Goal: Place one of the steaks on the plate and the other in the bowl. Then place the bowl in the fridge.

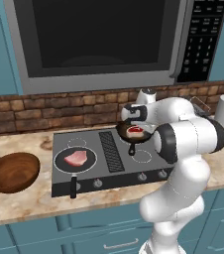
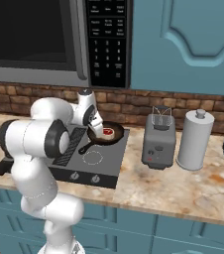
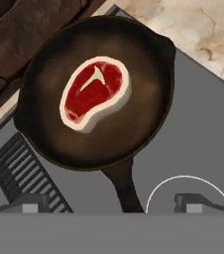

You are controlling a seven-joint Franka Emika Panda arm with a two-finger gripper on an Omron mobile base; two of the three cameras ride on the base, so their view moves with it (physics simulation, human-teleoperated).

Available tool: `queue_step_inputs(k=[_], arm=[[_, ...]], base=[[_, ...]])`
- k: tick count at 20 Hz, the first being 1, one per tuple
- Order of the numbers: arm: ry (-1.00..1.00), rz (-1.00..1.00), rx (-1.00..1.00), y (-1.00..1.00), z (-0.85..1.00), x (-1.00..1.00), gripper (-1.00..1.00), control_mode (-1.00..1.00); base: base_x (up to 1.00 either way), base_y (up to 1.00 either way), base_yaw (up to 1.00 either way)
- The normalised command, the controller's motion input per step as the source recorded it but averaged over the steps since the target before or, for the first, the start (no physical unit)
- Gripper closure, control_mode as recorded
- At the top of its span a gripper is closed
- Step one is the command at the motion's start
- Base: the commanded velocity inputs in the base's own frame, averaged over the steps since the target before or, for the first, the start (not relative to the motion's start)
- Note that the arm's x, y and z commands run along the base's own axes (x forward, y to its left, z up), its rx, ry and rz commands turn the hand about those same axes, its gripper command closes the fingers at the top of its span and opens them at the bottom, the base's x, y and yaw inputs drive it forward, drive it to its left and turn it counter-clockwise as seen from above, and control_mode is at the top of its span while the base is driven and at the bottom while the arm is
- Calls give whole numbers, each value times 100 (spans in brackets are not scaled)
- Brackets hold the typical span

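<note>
The deep red steak point(image 3: 95, 94) with its white fat rim lies in a black frying pan point(image 3: 44, 134) on the stove's back right burner point(image 1: 135, 131) point(image 2: 107, 132). My gripper point(image 3: 114, 203) hangs open just above that pan's handle, nothing between its fingertips point(image 3: 197, 202); it also appears from the left base point(image 1: 133, 123) and the right base point(image 2: 95, 128). The pale pink steak point(image 1: 76, 158) rests in a second black pan point(image 1: 59, 166) on the front left burner. The brown wooden bowl point(image 1: 12, 171) sits empty on the counter left of the stove. The plate and the fridge are out of view.
A grey toaster point(image 2: 158, 141) and a paper towel roll point(image 2: 196, 140) stand on the counter right of the stove point(image 2: 104, 171). A microwave point(image 1: 99, 39) hangs overhead, a brick wall point(image 1: 44, 111) behind. The front pan's handle point(image 1: 73, 187) sticks out over the stove's knobs.
</note>
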Motion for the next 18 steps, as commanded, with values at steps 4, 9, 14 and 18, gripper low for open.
queue_step_inputs(k=[4, 9, 14, 18], arm=[[0, 0, 1, 0, -21, 50, -100, -100], [0, 0, 1, 0, -17, 43, -100, -100], [2, 0, 0, 0, -14, 35, -100, -100], [7, -3, 0, 0, -24, 15, -100, -100]], base=[[0, 0, 0], [0, 0, 0], [0, 0, 0], [0, 0, 0]])
